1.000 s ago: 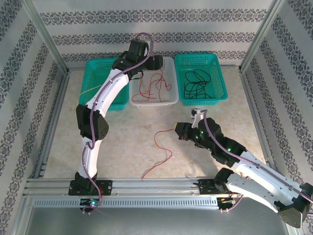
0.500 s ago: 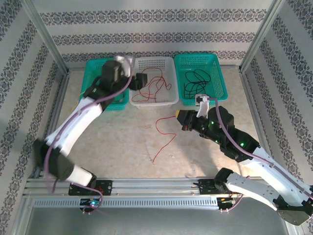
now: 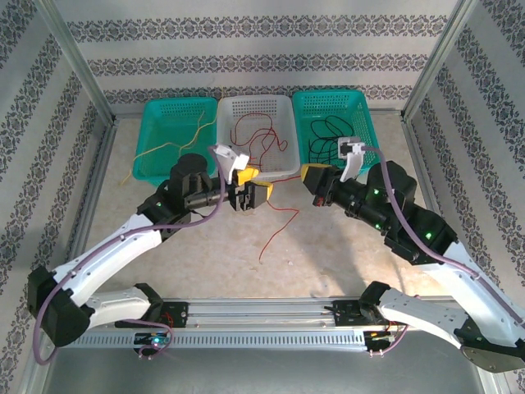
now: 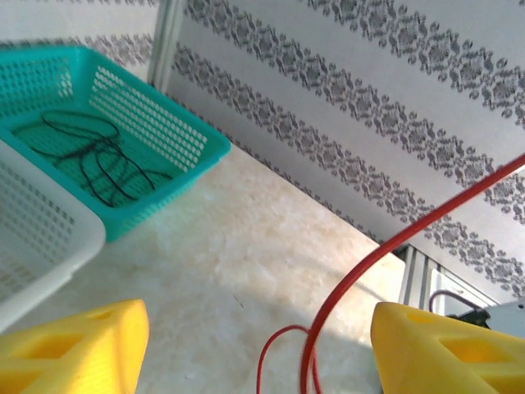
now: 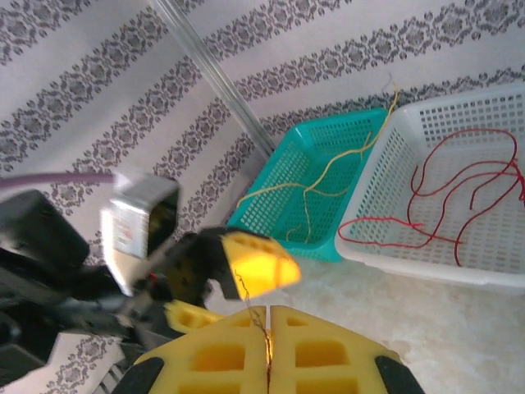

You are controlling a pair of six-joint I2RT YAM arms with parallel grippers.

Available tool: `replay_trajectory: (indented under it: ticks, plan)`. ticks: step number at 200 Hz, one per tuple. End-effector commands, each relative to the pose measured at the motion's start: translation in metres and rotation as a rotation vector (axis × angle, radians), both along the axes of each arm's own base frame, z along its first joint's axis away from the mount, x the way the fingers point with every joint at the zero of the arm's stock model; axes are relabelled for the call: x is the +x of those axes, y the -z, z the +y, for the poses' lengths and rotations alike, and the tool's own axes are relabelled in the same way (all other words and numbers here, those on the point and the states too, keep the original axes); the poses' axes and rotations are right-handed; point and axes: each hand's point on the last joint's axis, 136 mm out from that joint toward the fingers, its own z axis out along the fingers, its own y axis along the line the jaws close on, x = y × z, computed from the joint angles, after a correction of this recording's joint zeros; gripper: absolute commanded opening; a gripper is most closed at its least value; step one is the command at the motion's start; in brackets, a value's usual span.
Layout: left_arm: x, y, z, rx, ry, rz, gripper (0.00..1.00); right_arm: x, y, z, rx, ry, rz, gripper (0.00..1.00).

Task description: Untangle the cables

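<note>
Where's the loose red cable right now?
The red cable lies mid-table in the top view, in front of the white basket, pinched in the shut right gripper and running through the open left gripper.

Yellow cables (image 3: 164, 148), red cables (image 3: 262, 135), black cables (image 3: 328, 131) in baskets (image 3: 254, 98); one red strand (image 3: 277, 236) loose.

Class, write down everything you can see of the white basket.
The white basket is rectangular and open-topped, seemingly perforated plastic with flared walls. It sits upright at the far side of the table, close between the left-hand teal basket and the right-hand teal basket. Red cables lie curled inside it.
</note>
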Motion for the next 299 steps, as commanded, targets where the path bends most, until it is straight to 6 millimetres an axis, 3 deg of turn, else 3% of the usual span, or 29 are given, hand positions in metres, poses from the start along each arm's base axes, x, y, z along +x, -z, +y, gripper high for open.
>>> replay_trajectory:
  ticks: [1,31,70,123,149,168,181,207,222,255,283,299]
  plan:
    - [-0.014,-0.016,-0.018,-0.070,0.092,-0.004,0.68,-0.001,-0.018,-0.008,0.001,0.010,-0.047,0.02]
    - [-0.019,-0.012,-0.028,-0.063,0.110,0.019,0.60,0.002,-0.031,-0.009,0.038,0.008,-0.057,0.02]
    - [-0.014,-0.008,-0.026,-0.069,0.053,0.041,0.46,0.006,-0.034,-0.010,0.052,0.013,-0.061,0.02]
    - [-0.010,-0.014,-0.033,-0.117,0.061,0.060,0.12,0.006,-0.031,-0.014,0.062,0.014,-0.050,0.02]
    - [-0.009,-0.023,-0.035,-0.134,0.066,0.057,0.00,0.007,-0.029,-0.019,0.062,0.030,-0.050,0.02]
    - [-0.009,-0.030,-0.034,-0.134,0.064,0.041,0.00,0.010,-0.023,-0.025,0.061,0.052,-0.037,0.03]
    - [-0.008,-0.033,-0.032,-0.131,0.053,0.026,0.00,0.013,-0.016,-0.031,0.059,0.082,-0.021,0.10]
    - [0.000,-0.038,-0.027,-0.129,-0.002,0.012,0.00,0.029,0.016,-0.053,0.026,0.198,0.083,0.39]
    - [0.005,-0.041,-0.024,-0.125,-0.035,0.005,0.00,0.035,0.040,-0.072,-0.002,0.280,0.161,0.47]
    - [0.022,-0.059,-0.015,-0.103,-0.140,-0.034,0.00,0.041,0.099,-0.107,0.016,0.414,0.344,0.53]
    - [0.038,-0.084,-0.012,-0.092,-0.209,-0.084,0.00,0.041,0.158,-0.111,0.063,0.414,0.539,0.50]
    - [0.052,-0.097,-0.009,-0.079,-0.264,-0.116,0.00,0.036,0.180,-0.110,0.064,0.416,0.588,0.48]
